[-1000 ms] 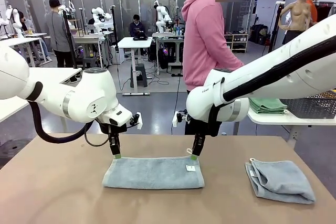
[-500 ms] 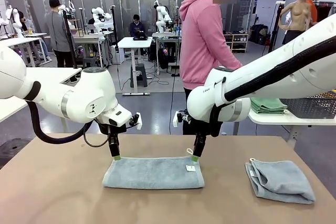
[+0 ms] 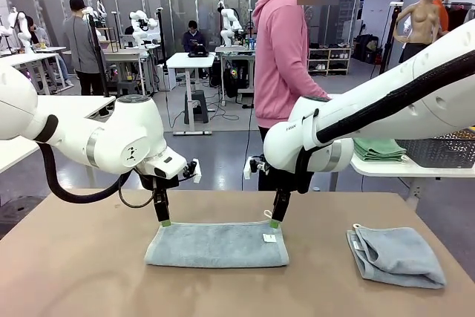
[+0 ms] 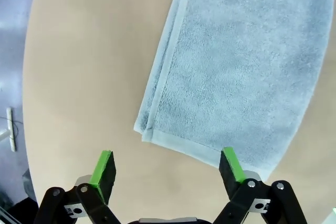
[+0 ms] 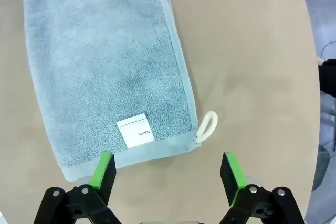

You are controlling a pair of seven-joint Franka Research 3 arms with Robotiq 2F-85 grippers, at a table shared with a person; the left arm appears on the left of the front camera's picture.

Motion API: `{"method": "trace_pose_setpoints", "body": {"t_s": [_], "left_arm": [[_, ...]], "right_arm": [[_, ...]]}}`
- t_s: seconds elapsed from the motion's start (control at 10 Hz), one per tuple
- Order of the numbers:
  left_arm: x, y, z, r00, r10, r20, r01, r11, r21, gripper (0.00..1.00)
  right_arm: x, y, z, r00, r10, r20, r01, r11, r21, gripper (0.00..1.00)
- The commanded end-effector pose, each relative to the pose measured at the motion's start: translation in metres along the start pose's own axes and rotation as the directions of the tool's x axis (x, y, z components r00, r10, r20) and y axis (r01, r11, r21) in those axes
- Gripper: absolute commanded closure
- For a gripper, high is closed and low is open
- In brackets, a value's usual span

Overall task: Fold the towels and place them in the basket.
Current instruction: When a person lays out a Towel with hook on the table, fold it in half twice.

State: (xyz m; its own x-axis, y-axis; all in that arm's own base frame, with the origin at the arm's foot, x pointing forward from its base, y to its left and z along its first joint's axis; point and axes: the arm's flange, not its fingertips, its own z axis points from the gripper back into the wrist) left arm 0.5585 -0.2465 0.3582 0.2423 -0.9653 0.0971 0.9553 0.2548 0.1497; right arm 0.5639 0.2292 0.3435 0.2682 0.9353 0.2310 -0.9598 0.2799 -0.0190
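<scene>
A grey-blue towel lies folded in half lengthwise on the table, with a white label near its right end. My left gripper hangs just above its far left corner, open and holding nothing. My right gripper hangs over the far right corner, open too. In the left wrist view the towel lies flat beyond the spread gripper. The right wrist view shows the towel, its label and a small loop ahead of that open gripper. A second towel lies loosely folded at the right. The basket stands on a side table.
A person in a pink hoodie stands at the far side of the table. Green folded towels sit beside the basket on the white side table at the right. Bare tabletop lies left of the folded towel.
My left gripper has opened and let go of the towel's far left corner. Both arms stay in place. The person has shifted slightly at the far side.
</scene>
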Motion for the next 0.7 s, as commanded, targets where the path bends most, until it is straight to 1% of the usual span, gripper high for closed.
{"method": "trace_pose_setpoints", "body": {"t_s": [0.0,0.1,0.2,0.3,0.4,0.5,0.6], "left_arm": [[-0.016,-0.028,0.046,0.988,0.149,-0.039,-0.151,0.988,-0.044,0.0],[-0.03,-0.044,0.067,0.974,0.226,0.023,-0.22,0.965,-0.145,0.0],[-0.046,-0.061,0.092,0.957,0.288,0.033,-0.281,0.95,-0.137,0.0],[-0.061,-0.075,0.113,0.94,0.336,0.056,-0.325,0.934,-0.145,0.0],[-0.073,-0.088,0.134,0.937,0.337,0.088,-0.328,0.938,-0.109,0.0],[-0.087,-0.095,0.145,0.942,0.327,0.075,-0.32,0.943,-0.092,0.0],[-0.096,-0.104,0.156,0.943,0.325,0.069,-0.32,0.944,-0.082,0.0]], "right_arm": [[0.001,0.027,0.016,0.973,-0.23,0.008,0.231,0.972,-0.041,0.0],[0.001,0.038,0.02,0.929,-0.369,-0.025,0.368,0.929,-0.02,0.0],[0.0,0.047,0.027,0.902,-0.43,-0.021,0.43,0.903,-0.03,0.0],[-0.001,0.053,0.031,0.862,-0.506,-0.014,0.504,0.861,-0.071,0.0],[0.0,0.061,0.032,0.821,-0.57,-0.038,0.562,0.818,-0.123,0.0],[0.001,0.063,0.033,0.785,-0.619,-0.039,0.608,0.78,-0.144,0.0],[-0.002,0.064,0.034,0.772,-0.635,-0.034,0.626,0.769,-0.13,0.0]]}}
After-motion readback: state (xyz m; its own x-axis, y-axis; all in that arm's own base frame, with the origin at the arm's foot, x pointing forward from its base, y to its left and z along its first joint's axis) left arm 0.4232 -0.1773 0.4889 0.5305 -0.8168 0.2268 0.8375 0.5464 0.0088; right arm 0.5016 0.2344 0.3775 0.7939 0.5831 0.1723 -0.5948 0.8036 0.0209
